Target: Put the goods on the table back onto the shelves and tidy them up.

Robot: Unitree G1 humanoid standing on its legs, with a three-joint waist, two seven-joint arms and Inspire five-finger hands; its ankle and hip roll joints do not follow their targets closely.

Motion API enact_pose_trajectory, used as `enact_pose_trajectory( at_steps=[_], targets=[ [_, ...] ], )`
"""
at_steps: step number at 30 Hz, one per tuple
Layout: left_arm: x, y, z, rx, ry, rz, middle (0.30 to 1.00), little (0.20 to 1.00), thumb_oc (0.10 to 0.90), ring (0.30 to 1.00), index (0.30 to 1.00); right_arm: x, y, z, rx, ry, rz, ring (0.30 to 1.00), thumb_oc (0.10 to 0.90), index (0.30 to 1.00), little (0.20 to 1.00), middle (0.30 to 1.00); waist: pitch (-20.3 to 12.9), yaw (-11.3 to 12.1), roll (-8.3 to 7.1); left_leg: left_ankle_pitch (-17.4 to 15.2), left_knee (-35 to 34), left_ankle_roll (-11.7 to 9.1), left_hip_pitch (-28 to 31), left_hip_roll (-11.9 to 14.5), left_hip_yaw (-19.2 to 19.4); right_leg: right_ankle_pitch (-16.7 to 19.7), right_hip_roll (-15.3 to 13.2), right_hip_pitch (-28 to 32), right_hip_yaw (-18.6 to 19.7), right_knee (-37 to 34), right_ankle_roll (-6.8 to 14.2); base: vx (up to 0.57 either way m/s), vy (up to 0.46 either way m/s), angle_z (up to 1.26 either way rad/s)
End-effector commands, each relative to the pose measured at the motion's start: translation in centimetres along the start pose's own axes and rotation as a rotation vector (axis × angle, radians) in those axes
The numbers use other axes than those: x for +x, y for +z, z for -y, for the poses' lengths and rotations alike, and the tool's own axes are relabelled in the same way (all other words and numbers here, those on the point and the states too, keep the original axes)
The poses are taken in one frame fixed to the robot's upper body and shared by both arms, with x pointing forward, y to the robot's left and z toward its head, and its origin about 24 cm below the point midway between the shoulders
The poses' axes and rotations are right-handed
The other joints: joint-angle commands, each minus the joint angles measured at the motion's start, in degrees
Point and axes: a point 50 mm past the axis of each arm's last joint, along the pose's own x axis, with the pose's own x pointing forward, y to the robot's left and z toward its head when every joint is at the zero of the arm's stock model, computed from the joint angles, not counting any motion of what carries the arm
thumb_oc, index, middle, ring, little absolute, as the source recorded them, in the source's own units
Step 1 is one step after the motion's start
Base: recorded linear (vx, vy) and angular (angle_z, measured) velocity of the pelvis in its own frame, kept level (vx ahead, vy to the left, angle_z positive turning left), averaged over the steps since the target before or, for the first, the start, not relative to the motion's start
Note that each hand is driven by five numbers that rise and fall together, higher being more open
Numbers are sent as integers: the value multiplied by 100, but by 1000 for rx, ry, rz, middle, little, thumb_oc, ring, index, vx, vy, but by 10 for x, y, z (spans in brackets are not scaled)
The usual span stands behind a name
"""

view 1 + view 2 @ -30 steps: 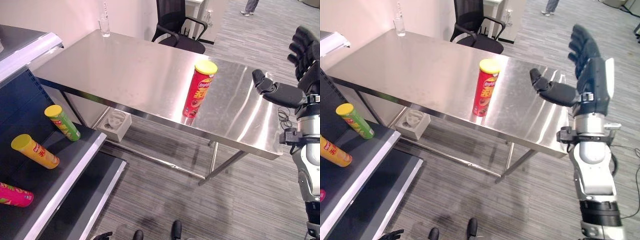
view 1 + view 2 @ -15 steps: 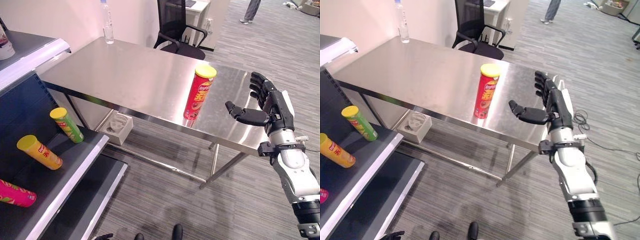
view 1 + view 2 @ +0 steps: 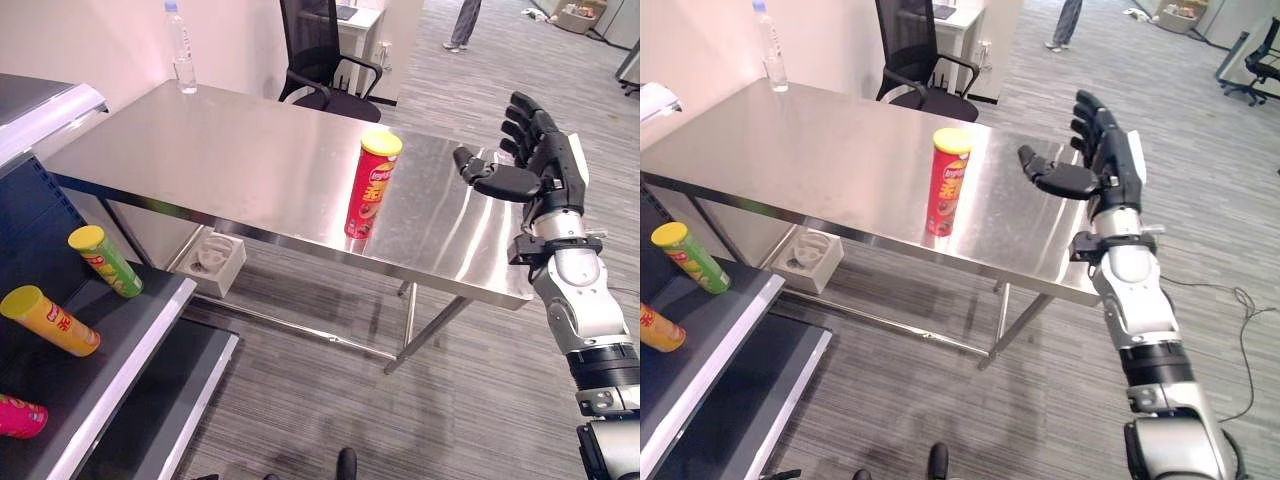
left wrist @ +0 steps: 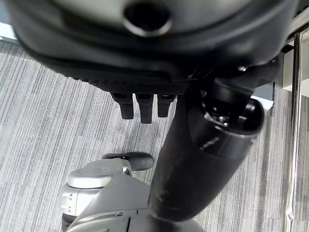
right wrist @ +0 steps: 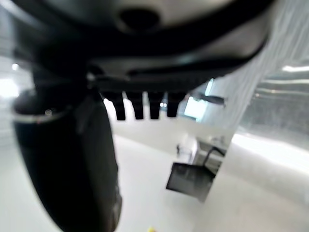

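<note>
A red chip can with a yellow lid stands upright on the steel table, near its front edge. My right hand is open in the air over the table's right end. It is to the right of the can and apart from it, thumb pointing toward it. The right wrist view has its fingers straight with nothing in them. My left hand hangs open above the floor.
On the dark shelf at the left stand a green can, a yellow can and a pink can. A water bottle stands at the table's far corner. Beyond the table is a black chair, under the table a white block.
The whole view has shifted with the camera. My right hand, still open, has come down a little over the table's right end. The red can stands where it was.
</note>
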Motion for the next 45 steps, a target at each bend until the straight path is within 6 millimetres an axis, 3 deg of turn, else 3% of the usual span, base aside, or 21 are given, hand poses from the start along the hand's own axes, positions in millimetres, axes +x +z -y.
enact_pose_trajectory(
  at_steps=[1, 8, 12, 15, 20, 28, 45],
  targets=[
    [1, 5, -2, 12, 2, 1, 900, 900, 800, 900, 900, 33, 71, 9, 71, -65, 293, 900, 800, 900, 900, 900, -239, 90, 113, -595, 16, -29, 234, -6, 304, -275, -89, -54, -50, 33, 388, -9, 6, -3],
    [2, 16, -3, 40, 9, 48, 900, 900, 800, 900, 900, 27, 67, 12, 61, -58, 284, 900, 800, 900, 900, 900, -129, 169, 97, -513, 16, 10, 80, -18, 158, -203, -151, -144, -198, 33, 426, -27, 7, 3],
    [3, 23, 18, 81, -47, 85, 900, 900, 800, 900, 900, 11, 60, 11, 5, -21, 267, 900, 800, 900, 900, 900, -75, 303, 154, -447, 16, 52, -17, -28, -29, -145, -246, -173, -446, 33, 457, -17, 7, 26],
    [4, 28, 26, 109, -69, 92, 900, 900, 800, 900, 900, 1, 50, 25, -104, -57, 211, 900, 800, 900, 900, 900, -109, 378, 199, -459, 16, 56, -4, -42, -95, -135, -274, -119, -525, 33, 474, 43, 18, 30],
    [4, 30, 23, 100, -48, 99, 900, 900, 800, 900, 900, 7, 43, 18, -117, -52, 179, 900, 800, 900, 900, 900, -130, 400, 205, -473, 16, 60, 48, -40, -86, -141, -270, -65, -503, 33, 455, 32, 9, 5],
    [3, 16, 25, 77, -47, 61, 900, 900, 800, 900, 900, 12, 37, 8, -114, -37, 154, 900, 800, 900, 900, 900, -130, 429, 223, -485, 16, 69, 99, -37, -112, -169, -278, -3, -529, 33, 452, 2, 2, 0],
    [2, 11, 20, 56, -33, 52, 900, 900, 800, 900, 900, 26, 49, 3, -124, -13, 178, 900, 800, 900, 900, 900, -124, 560, 176, -458, 16, 43, 58, -45, -180, -212, -307, 38, -624, 33, 454, 6, 1, 3]
  ],
)
